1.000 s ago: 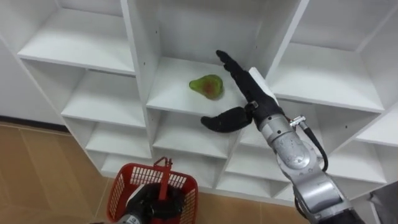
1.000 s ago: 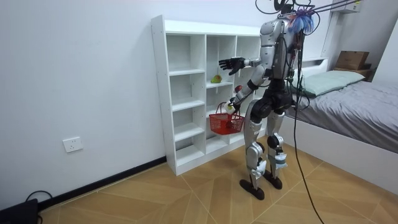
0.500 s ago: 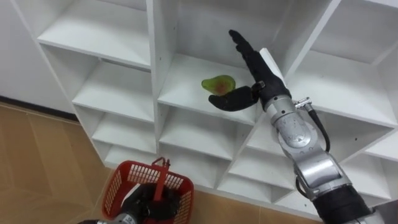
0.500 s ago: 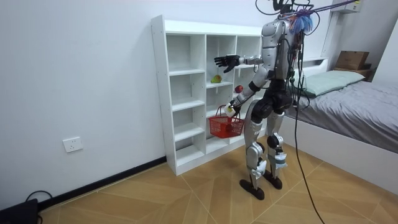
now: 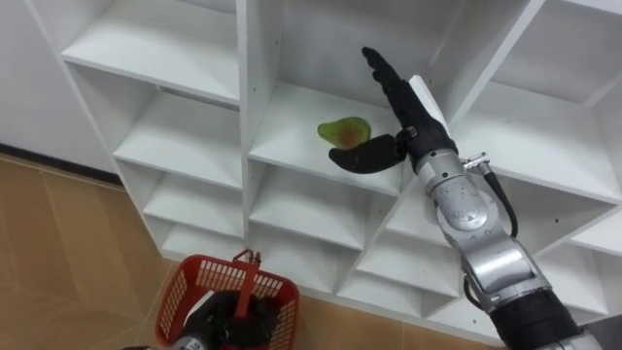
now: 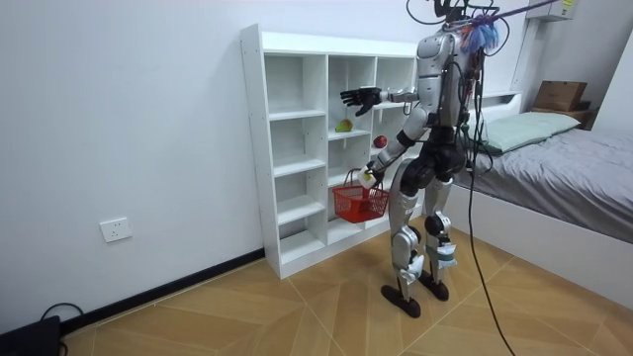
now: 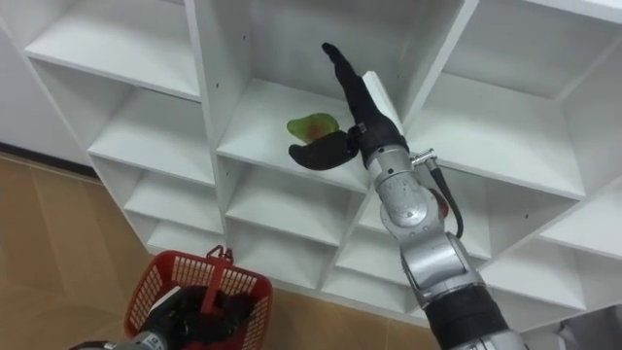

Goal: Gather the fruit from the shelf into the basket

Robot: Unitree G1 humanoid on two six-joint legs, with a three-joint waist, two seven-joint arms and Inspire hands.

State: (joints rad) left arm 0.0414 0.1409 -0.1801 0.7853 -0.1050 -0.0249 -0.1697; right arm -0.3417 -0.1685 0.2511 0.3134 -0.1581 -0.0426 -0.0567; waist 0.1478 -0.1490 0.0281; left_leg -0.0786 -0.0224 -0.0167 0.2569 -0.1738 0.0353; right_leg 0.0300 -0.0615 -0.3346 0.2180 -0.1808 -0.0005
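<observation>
Up on the middle-column shelf (image 5: 292, 138) of the white closet (image 5: 255, 87) lies the pear (image 5: 342, 130), green with a reddish blush, on its side near the front edge. I have the right hand (image 5: 403, 122) reaching into that same compartment. Its fingers are straight and point toward the back wall, above and to the right of the fruit, and the thumb is spread out low across the front of the pear. It grips nothing. From these angles I cannot tell whether the thumb touches the pear or only sits just beside it.

Down at the lower left, the left hand (image 5: 222, 319) is curled round the upright handle (image 5: 246, 277) of the red basket (image 5: 209, 267), which hangs in front of the closet's lower shelves. I cannot make out what is inside it.

From the room view, the robot stands upright on the wooden floor (image 6: 297, 307), facing the closet, with the right arm raised level and the basket hanging at thigh height. A bed (image 6: 554, 148) is behind it on the room view's right.
</observation>
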